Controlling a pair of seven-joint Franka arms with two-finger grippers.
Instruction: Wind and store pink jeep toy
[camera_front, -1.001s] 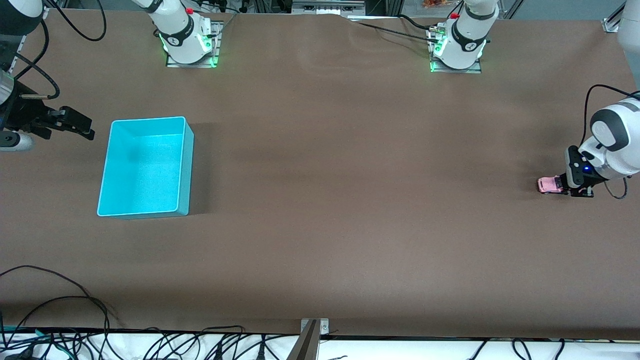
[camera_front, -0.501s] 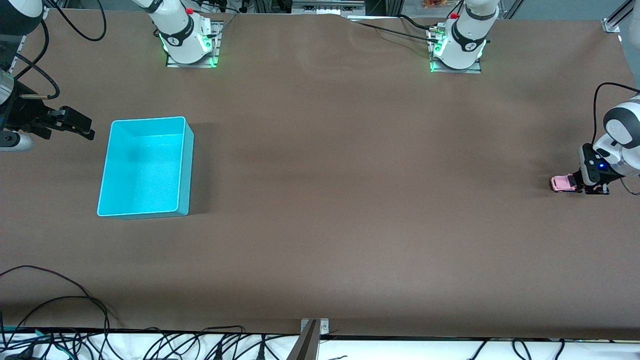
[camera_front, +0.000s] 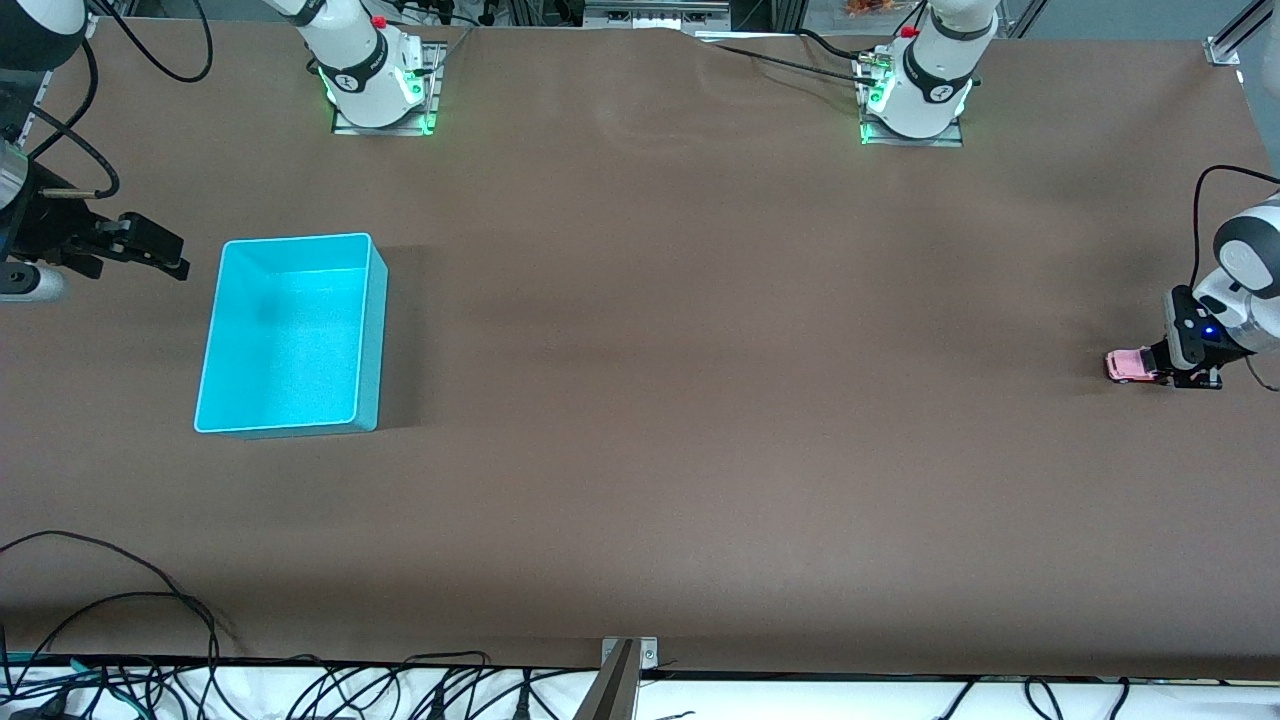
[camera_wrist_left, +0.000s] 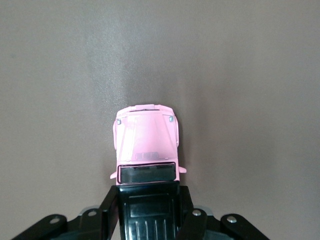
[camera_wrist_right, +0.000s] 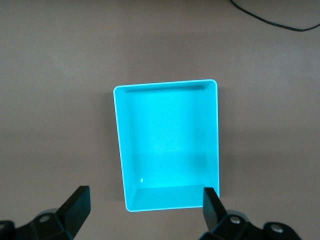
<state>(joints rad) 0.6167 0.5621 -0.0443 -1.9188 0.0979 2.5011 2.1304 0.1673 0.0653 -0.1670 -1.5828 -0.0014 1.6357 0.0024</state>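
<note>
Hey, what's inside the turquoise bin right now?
Nothing shows inside the turquoise bin: its floor is bare in the front and right wrist views. The pink jeep toy is at the left arm's end of the table, in the shut left gripper.

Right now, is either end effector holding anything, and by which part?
The left end effector grips the pink jeep toy by its black rear, on the table. The right end effector, open, holds nothing.
</note>
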